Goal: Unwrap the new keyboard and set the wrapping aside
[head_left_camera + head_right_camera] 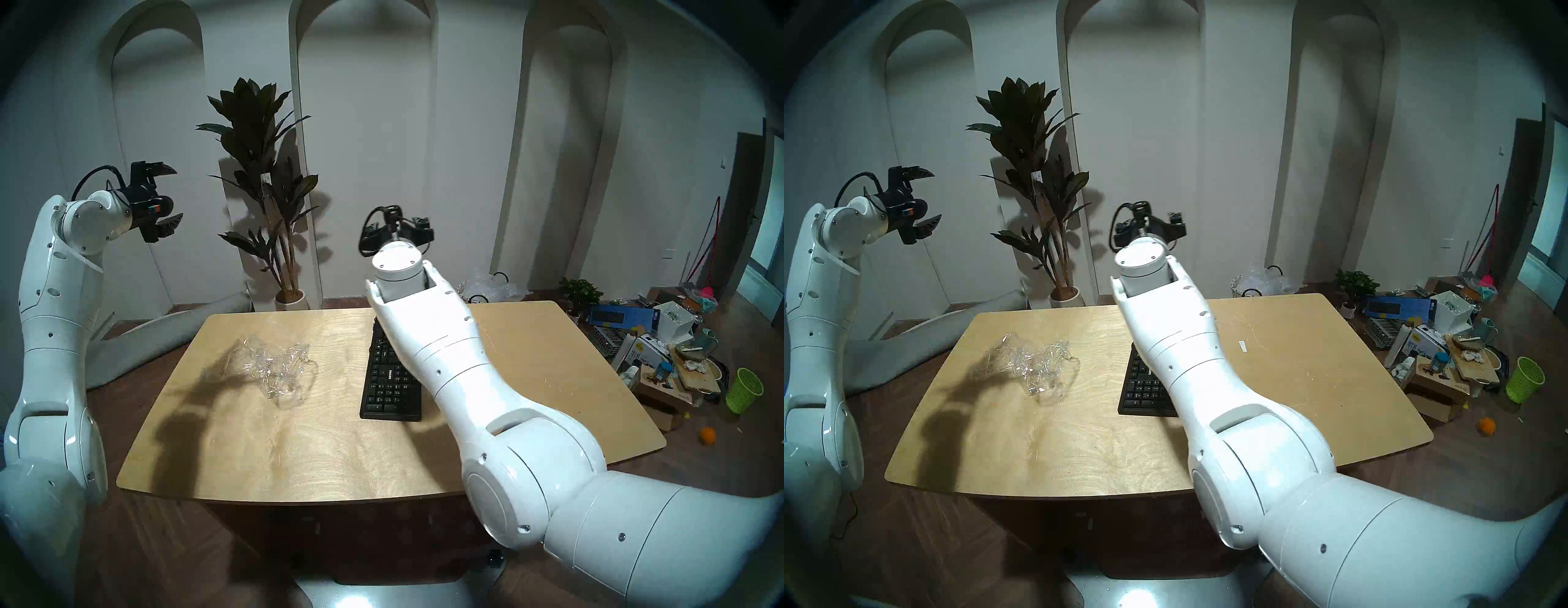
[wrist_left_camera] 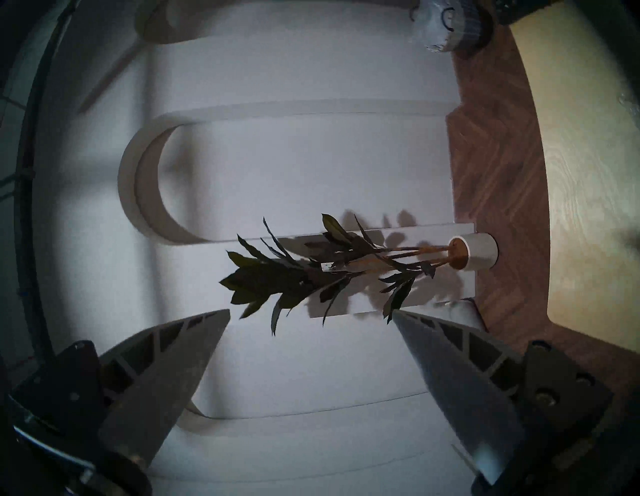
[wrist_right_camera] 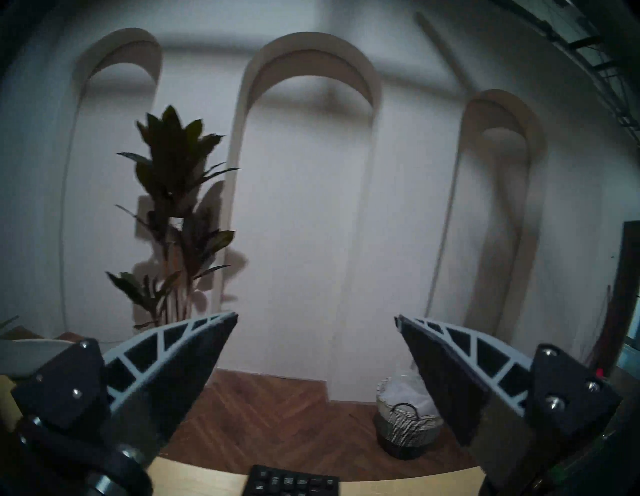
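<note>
— Where's your long flat black keyboard point(image 1: 390, 373)?

— Bare, lying lengthwise near the middle of the pale wooden table point(image 1: 551, 382), partly under your right arm. The crumpled clear plastic film point(image 1: 278, 367) sits at its nine o'clock, well apart.

— And your grippers?

— Left gripper point(image 1: 166, 196) hangs high off the table's ten o'clock corner, jaws spread, empty. Right gripper point(image 3: 317, 320) hovers above the keyboard's far end, jaws apart, holding nothing.

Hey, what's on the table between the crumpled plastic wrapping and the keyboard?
Nothing: between the wrapping and the keyboard is only bare table, shown in both head views.
</note>
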### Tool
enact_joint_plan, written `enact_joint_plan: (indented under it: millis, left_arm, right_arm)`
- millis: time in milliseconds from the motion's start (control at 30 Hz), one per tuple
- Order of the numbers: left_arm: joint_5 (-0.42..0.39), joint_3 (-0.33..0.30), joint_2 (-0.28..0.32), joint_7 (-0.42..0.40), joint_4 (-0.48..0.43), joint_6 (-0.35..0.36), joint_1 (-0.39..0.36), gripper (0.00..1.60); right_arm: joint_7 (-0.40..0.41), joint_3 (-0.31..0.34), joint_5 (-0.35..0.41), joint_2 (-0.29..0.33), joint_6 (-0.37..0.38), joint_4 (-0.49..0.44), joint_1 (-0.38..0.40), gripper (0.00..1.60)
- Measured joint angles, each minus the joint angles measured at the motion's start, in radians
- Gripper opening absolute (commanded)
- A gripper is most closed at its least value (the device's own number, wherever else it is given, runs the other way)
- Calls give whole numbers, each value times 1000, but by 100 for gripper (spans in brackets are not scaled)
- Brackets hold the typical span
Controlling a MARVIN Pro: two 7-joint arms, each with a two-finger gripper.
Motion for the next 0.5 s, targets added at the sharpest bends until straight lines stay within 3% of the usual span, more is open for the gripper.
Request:
enact_joint_plan:
  millis: [500]
  left_arm:
    - [-97,-37,-85,-9,29,46,34,160]
  right_arm:
    - [-91,88,-13,79,-3,-46,-97,160]
